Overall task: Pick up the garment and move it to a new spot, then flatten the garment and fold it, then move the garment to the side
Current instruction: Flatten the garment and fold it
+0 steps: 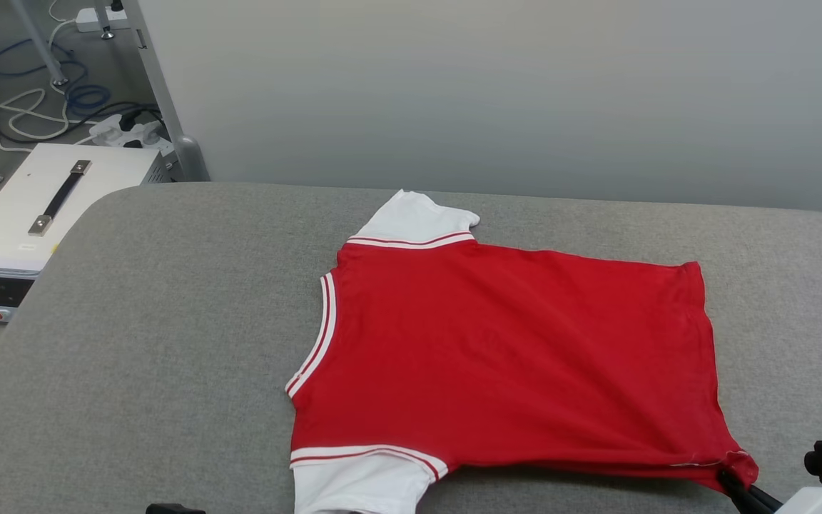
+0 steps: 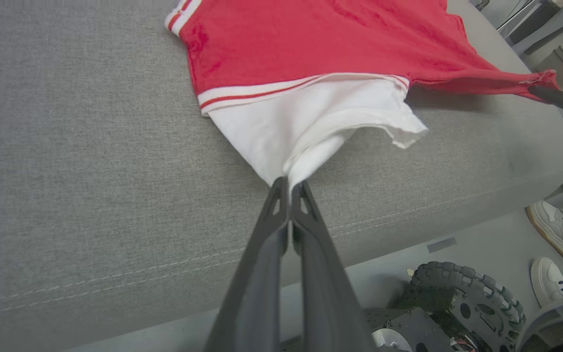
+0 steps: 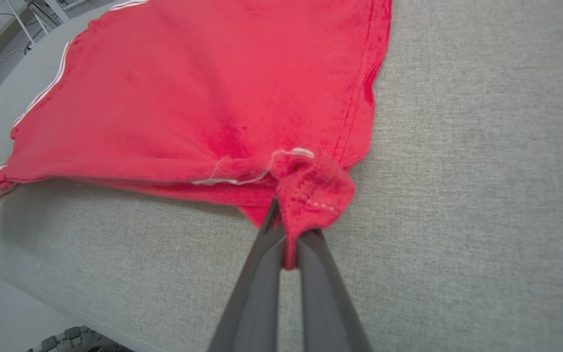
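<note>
Wrist views show left gripper point(image 2: 289, 182) pinching the garment point(image 2: 311, 44) by its white sleeve point(image 2: 306, 117), right gripper point(image 3: 290, 222) its hem corner point(image 3: 315, 190).

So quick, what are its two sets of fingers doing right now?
Left gripper: closed, holding the white sleeve of the red jersey T-shirt.
Right gripper: closed, holding that T-shirt's bottom hem corner.

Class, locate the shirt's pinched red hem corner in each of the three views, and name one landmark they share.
Head view: hem corner lower right, pinched by the right tool.
Left wrist view: upper right edge.
Right wrist view: centre, bunched over the tool's tips.
Shared landmark: the red shirt on the grey pad.
</note>
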Tool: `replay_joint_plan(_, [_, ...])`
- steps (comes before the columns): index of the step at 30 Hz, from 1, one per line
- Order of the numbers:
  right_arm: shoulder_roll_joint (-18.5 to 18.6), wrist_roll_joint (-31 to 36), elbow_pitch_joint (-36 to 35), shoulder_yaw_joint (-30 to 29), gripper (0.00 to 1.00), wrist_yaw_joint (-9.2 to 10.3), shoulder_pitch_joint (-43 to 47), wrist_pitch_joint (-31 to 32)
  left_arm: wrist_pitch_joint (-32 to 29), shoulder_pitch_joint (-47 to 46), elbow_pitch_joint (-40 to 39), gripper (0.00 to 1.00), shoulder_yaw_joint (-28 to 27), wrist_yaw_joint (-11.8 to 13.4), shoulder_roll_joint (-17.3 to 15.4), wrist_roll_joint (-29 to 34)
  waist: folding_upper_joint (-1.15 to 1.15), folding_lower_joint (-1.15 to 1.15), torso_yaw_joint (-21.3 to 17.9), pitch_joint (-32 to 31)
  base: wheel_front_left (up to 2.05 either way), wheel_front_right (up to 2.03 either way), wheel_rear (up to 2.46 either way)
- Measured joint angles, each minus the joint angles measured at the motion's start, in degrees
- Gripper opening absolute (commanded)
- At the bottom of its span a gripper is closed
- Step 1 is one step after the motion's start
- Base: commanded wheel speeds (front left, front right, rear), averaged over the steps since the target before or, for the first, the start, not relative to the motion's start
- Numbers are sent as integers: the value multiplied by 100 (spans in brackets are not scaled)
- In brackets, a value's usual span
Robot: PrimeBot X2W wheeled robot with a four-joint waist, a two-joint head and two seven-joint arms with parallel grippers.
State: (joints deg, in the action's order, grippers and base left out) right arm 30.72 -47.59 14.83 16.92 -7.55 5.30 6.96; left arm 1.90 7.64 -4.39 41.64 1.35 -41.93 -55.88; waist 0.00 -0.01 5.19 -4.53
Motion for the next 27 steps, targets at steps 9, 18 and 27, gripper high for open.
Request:
replay_joint_plan(9, [-347,419,-798,-650,0,0,199,423,59,-175,-59,0,-31,-2,-15,169,0,0,-19,148,0,0,0])
replay_joint_plan(18, [-659,817,-1165,-1057,0,1,-52,803,-223,-1484,220,0,-179,-190,65,459,0,0,-95,554,0,0,0])
replay_joint_plan(27, [-917,1339,-1015,-1133,0,1,-889,1145,-1029,-2895,1058,0,-109,-591,94,708,0,1,-255,1167,0,0,0])
